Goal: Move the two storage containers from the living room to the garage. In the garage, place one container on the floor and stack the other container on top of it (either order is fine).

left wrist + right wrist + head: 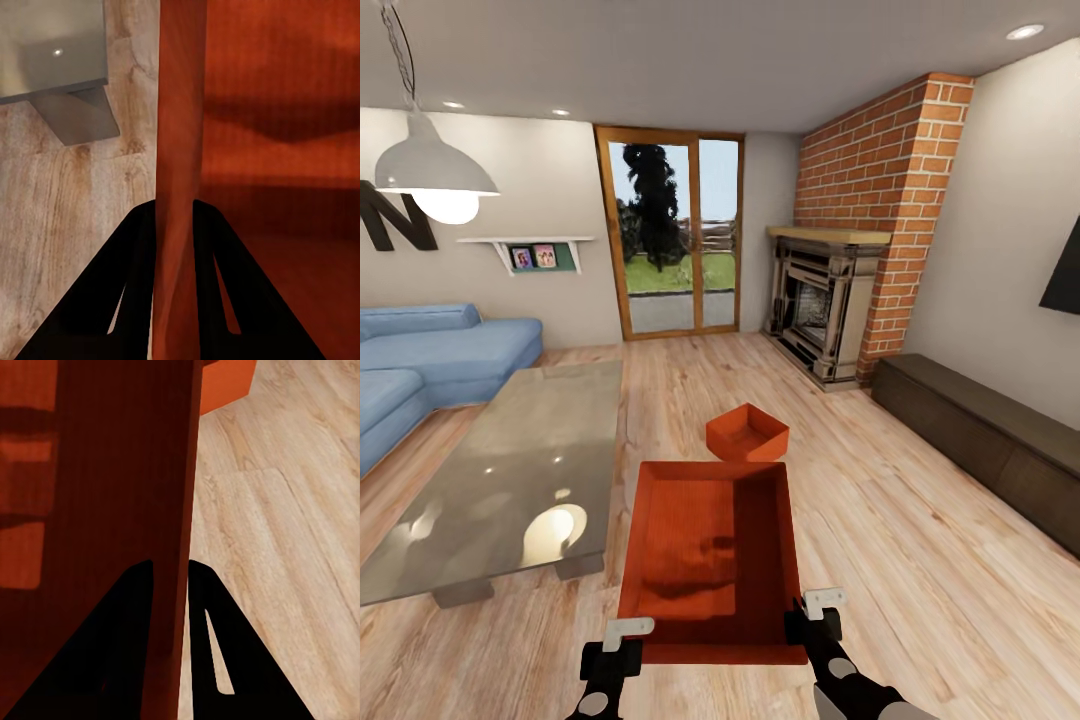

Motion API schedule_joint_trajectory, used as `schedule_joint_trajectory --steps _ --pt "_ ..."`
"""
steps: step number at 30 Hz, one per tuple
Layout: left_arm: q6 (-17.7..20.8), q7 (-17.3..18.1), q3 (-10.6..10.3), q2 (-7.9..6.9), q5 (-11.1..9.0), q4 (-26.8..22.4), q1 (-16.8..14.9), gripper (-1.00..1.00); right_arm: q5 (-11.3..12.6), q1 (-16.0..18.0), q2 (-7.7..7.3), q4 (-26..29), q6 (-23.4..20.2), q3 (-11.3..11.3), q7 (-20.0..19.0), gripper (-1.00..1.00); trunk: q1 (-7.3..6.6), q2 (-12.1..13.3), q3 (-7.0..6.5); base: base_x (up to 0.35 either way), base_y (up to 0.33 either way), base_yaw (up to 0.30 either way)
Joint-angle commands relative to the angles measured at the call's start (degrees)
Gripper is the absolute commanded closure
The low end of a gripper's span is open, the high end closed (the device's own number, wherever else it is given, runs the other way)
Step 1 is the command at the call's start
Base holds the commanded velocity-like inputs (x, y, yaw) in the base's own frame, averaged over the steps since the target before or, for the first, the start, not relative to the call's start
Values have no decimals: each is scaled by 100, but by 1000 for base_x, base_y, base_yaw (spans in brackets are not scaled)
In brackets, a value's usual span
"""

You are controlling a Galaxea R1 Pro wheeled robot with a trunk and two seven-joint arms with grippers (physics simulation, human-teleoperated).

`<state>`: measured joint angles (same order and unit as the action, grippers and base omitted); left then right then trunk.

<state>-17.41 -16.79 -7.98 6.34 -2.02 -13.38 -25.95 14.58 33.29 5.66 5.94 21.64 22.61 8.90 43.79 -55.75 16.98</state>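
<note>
blue sofa [430,365], glass coffee table [510,470]; brick fireplace [830,310]

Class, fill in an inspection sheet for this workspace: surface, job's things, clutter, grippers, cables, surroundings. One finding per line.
Surface: light wood plank floor.
Job's things: near storage container, orange-red, lidless, held at both side walls; second storage container on the floor just beyond it, turned at an angle.
Clutter: nothing seen.
Grippers: left gripper, jaws closed on the near container's left wall; right gripper, jaws closed on its right wall.
Cables: nothing seen.
Surroundings: glass coffee table to the left, blue sofa behind it, brick fireplace, wood-framed glass doors, dark low cabinet along the right wall, pendant lamp.
</note>
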Motion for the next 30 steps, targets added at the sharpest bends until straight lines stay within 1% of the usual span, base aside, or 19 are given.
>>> schedule_joint_trajectory --steps 1,23,30 --pt "10 -60 109 -1 2 -244 -7 100 149 2 -31 -14 45 -224 188 100 0 -5 8 0 0 0" --pt "10 -61 104 -1 8 -244 -7 100 158 2 -30 -14 46 -231 232 100 0 -5 8 0 0 1" --pt "10 -61 104 -1 8 -244 -7 100 166 2 -28 -14 50 -231 245 100 0 -5 8 0 0 210"
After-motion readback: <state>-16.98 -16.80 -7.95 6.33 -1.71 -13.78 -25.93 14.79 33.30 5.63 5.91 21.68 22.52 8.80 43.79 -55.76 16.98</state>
